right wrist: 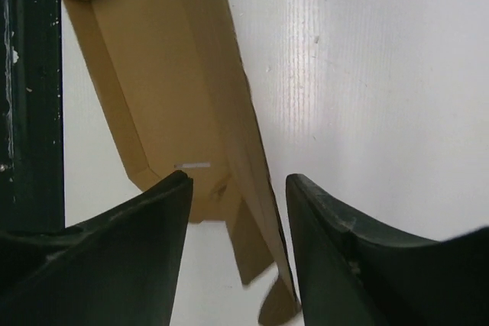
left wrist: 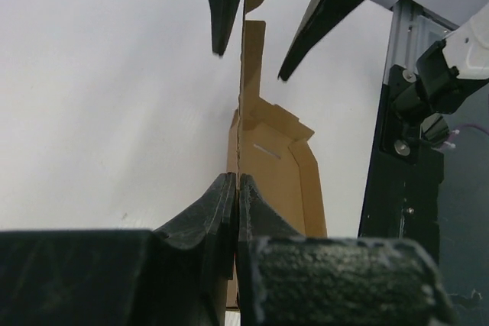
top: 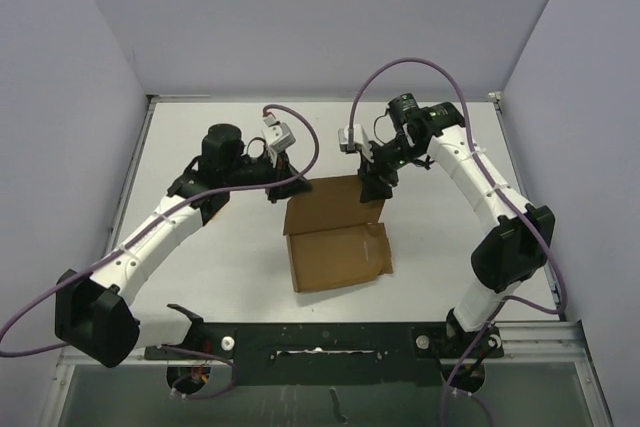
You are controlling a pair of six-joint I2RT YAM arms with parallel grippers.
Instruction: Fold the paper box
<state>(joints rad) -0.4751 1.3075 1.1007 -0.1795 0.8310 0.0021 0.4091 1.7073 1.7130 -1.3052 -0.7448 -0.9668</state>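
The right gripper (right wrist: 238, 179) stands with jaws apart, a raised wall of the paper box (right wrist: 168, 89) between them. The box's tray stretches toward 11 o'clock on the white desk (right wrist: 367, 74).

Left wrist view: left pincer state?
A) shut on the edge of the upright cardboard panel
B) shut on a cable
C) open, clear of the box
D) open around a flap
A: the left pincer has its fingers pressed together, with the thin upright panel of the paper box sandwiched between them.
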